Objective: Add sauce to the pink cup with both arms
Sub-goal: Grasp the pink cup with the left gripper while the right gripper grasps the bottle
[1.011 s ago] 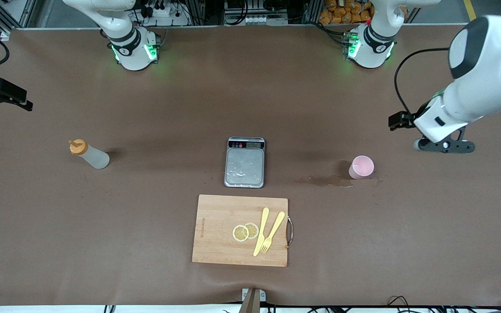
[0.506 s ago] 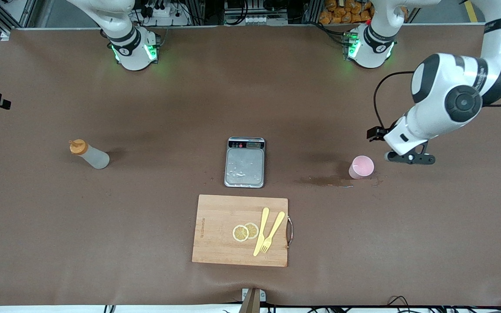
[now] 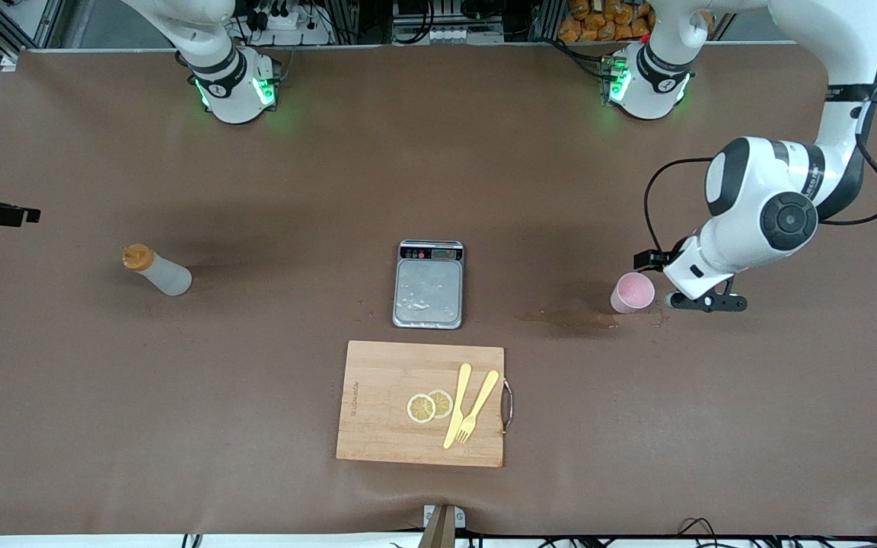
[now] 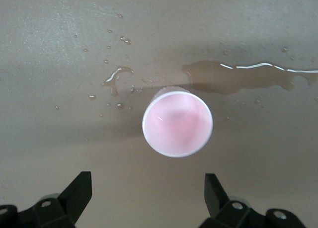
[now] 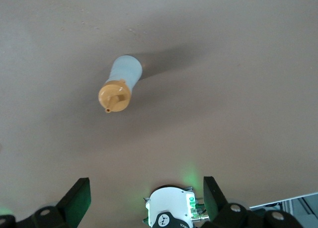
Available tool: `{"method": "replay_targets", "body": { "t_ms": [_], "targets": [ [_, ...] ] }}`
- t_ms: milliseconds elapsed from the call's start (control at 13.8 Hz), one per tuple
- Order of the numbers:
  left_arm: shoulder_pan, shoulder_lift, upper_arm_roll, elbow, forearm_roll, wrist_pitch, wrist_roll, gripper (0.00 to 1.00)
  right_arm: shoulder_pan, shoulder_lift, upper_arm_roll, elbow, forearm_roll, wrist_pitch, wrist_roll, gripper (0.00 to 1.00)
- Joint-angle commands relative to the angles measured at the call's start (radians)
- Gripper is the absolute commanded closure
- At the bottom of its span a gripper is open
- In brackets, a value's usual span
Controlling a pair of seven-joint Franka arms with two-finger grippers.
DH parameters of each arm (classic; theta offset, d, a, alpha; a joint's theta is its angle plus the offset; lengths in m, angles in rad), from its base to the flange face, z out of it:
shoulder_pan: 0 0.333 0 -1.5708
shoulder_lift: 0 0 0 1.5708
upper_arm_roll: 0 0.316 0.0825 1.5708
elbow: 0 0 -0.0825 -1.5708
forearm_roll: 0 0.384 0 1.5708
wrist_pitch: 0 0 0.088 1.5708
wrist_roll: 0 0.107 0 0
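The pink cup (image 3: 633,291) stands upright by a brown spill, toward the left arm's end of the table. My left gripper (image 3: 705,303) hangs well above the table, higher than the cup, on the side toward that end. In the left wrist view the cup (image 4: 177,128) lies just ahead of the open left gripper (image 4: 147,188), not between its fingers. The sauce bottle (image 3: 155,272), greyish with an orange cap, stands toward the right arm's end. My right gripper (image 5: 145,192) is open and empty above the table, with the bottle (image 5: 120,86) well ahead of it.
A steel scale (image 3: 428,284) sits mid-table. Nearer the camera lies a wooden cutting board (image 3: 377,403) with lemon slices (image 3: 429,406) and a yellow knife and fork (image 3: 469,407). The brown spill (image 3: 568,317) spreads from the cup toward the scale.
The left arm has swung down and in toward the pink cup, ending above and to the side of it. The right hand at the table's edge has shifted slightly. Both grippers stay open.
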State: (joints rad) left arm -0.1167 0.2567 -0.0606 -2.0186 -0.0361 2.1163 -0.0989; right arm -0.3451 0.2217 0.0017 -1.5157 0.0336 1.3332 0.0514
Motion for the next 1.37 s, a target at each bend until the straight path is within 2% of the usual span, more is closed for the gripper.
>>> {"method": "replay_targets", "body": {
  "t_ms": [0,144,433,722,867,1011,1156,1228,1300],
  "targets": [
    [0.015,0.073,-0.002,0.012,-0.019,0.086,-0.007,0.00,-0.061,-0.002,0.017,0.015,0.008,-0.020,0.030,0.00],
    [0.016,0.122,-0.002,0.014,-0.018,0.135,-0.007,0.00,-0.095,0.007,0.017,0.017,0.015,-0.031,0.086,0.00],
    [0.016,0.157,-0.002,0.024,-0.018,0.143,-0.007,0.00,-0.175,0.039,0.017,0.017,0.100,-0.043,0.218,0.00],
    [0.008,0.188,-0.002,0.038,-0.018,0.146,-0.007,0.00,-0.209,0.105,0.017,0.020,0.111,-0.042,0.294,0.00],
    [0.000,0.214,-0.002,0.041,-0.019,0.175,-0.013,0.00,-0.236,0.165,0.017,0.022,0.194,-0.043,0.336,0.00],
    [0.002,0.228,-0.004,0.041,-0.019,0.177,-0.018,0.35,-0.270,0.206,0.017,0.023,0.267,-0.037,0.425,0.00],
    [0.002,0.230,-0.004,0.041,-0.019,0.177,-0.018,0.77,-0.287,0.248,0.017,0.025,0.293,-0.031,0.450,0.00],
    [0.000,0.230,-0.002,0.041,-0.019,0.177,-0.018,0.93,-0.298,0.275,0.017,0.034,0.296,-0.026,0.450,0.00],
    [0.000,0.230,-0.002,0.040,-0.019,0.177,-0.018,1.00,-0.307,0.306,0.017,0.049,0.304,-0.026,0.450,0.00]
  ]
}}
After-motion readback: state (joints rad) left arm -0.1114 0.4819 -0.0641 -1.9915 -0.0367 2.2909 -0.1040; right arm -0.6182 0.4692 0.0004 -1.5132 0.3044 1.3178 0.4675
